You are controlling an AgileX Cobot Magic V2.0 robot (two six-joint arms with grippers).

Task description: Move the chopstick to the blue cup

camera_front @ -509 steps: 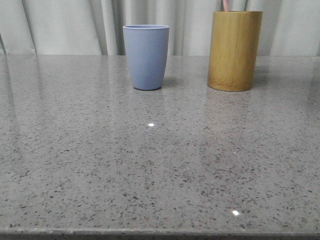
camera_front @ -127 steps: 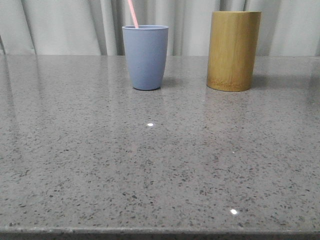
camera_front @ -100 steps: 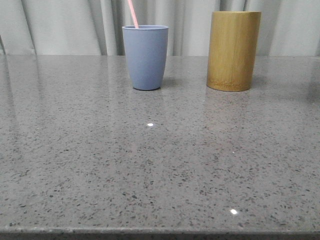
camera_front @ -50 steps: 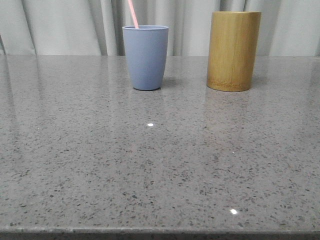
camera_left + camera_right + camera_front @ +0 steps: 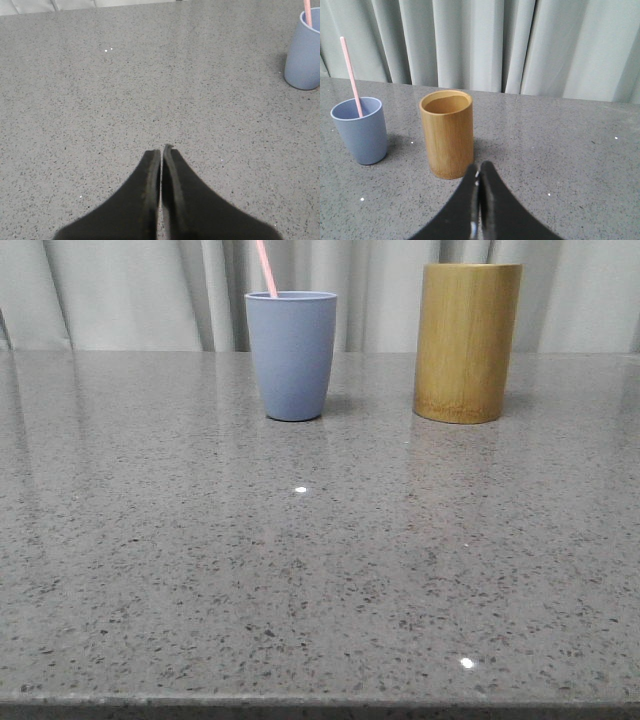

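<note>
The blue cup (image 5: 291,355) stands at the back of the grey table, left of centre. A pale pink chopstick (image 5: 266,267) leans out of it, rising past the top of the front view. The right wrist view shows the same cup (image 5: 360,130) with the chopstick (image 5: 351,75) resting against its rim. In the left wrist view the cup (image 5: 303,55) sits at the edge of the picture. My left gripper (image 5: 161,150) is shut with nothing in it, low over bare table. My right gripper (image 5: 480,167) is shut and empty, just in front of the bamboo holder. Neither arm appears in the front view.
A taller yellow-brown bamboo holder (image 5: 467,340) stands to the right of the blue cup; seen from the right wrist its inside (image 5: 445,104) looks empty. Pale curtains (image 5: 140,290) hang behind the speckled grey table (image 5: 320,560).
Five seconds ago a pink tip showed above the bamboo holder and the blue cup held nothing; now the chopstick stands in the blue cup. Nothing has moved over the last second.
</note>
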